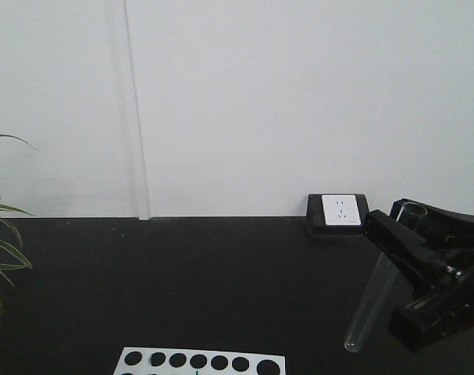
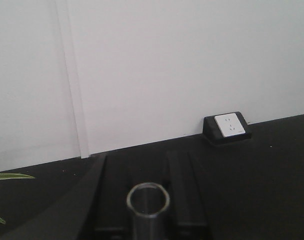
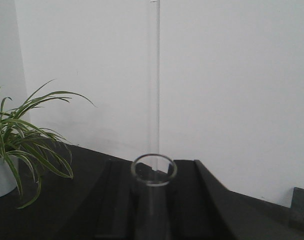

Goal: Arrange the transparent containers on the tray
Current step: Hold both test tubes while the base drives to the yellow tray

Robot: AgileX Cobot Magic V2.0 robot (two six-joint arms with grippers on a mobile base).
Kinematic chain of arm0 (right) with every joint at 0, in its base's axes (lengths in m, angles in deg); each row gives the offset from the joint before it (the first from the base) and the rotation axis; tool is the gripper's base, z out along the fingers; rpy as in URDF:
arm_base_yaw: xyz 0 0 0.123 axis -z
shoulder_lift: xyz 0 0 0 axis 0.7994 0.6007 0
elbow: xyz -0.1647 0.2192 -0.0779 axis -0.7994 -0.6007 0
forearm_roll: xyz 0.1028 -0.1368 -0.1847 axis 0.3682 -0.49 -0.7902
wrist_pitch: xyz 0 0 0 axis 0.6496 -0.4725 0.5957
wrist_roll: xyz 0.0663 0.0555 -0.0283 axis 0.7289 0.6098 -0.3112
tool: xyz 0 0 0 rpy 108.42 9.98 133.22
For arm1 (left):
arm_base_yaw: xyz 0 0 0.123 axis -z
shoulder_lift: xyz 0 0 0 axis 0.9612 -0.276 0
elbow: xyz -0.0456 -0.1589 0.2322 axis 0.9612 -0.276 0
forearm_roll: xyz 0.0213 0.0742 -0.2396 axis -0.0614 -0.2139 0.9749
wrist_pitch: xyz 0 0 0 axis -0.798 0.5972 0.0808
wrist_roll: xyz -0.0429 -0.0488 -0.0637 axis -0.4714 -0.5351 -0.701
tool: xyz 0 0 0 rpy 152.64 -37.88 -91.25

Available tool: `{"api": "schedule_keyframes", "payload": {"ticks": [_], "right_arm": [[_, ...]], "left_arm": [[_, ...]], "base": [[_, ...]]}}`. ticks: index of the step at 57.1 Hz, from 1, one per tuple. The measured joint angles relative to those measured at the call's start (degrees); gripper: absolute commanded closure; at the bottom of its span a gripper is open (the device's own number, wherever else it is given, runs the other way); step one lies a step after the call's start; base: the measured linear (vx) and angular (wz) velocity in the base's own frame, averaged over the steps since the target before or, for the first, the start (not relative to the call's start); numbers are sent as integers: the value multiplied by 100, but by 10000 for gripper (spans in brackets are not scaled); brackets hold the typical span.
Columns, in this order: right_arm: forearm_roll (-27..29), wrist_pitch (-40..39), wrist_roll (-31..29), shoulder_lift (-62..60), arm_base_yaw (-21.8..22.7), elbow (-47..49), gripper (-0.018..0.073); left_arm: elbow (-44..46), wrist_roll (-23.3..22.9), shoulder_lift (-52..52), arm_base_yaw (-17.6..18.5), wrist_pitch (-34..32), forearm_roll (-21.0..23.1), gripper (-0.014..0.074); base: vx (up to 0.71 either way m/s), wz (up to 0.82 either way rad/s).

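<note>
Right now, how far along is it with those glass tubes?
Done: nothing I can confirm; the tray is only partly in view. In hand: the left pincer grips one tube, the right pincer a second tube. Left: laying both on the tray.

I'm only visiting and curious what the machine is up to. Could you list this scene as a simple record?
Left gripper: shut on left tube, open rim facing the wrist camera
Right gripper: shut on right tube, tilted, rim up
Tray: white with black holes, at the near edge, partly cut off
Background: socket by the wall, plant at the left
</note>
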Motion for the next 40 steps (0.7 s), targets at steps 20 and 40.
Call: {"api": "schedule_keyframes", "payload": {"ticks": [20, 40], "right_arm": [[0, 0, 0, 0, 0, -29, 572], [0, 0, 0, 0, 0, -29, 572]], "left_arm": [[0, 0, 0, 0, 0, 0, 603], [0, 0, 0, 0, 0, 0, 603]], "base": [[-4, -3], [-14, 2]]}}
